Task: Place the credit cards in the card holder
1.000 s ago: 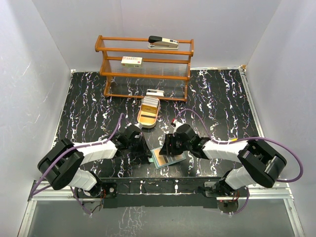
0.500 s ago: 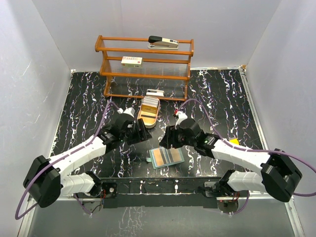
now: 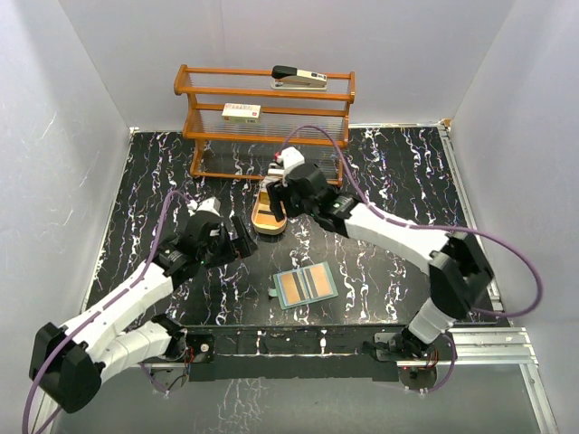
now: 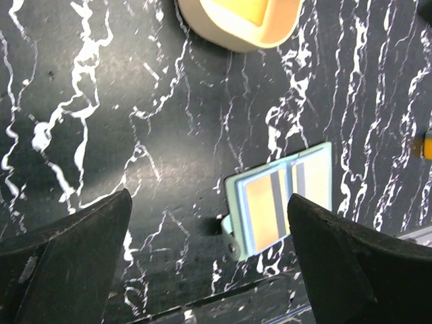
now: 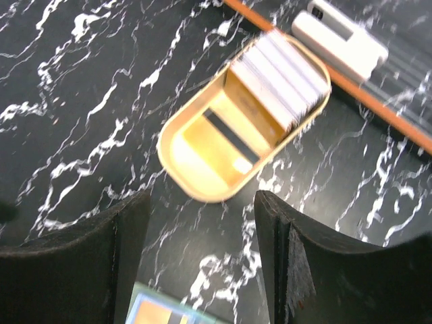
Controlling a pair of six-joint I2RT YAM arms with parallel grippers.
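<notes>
Open card holder (image 3: pixel 305 287) lies flat at lower centre of the top view, near the front edge of the table (image 3: pixel 398 181), with bare marble on every side. Gold-orange cards (image 4: pixel 260 209) sit in its pockets.

The left gripper (image 4: pixel 209 199) is spread wide and empty, to the holder's left.

The right gripper (image 5: pixel 202 197) has its jaws apart and empty, over the tan oval tray (image 5: pixel 189 162). The tray holds stacked credit cards (image 5: pixel 280 71) at one end and one gold card (image 5: pixel 226 138) lying flat.

The wooden rack (image 3: pixel 267 136) stands just behind the tray.

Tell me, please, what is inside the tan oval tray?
A row of cards stands on edge at one end of the tray; a gold-orange card with a dark stripe lies before them. Their faces are covered.
</notes>
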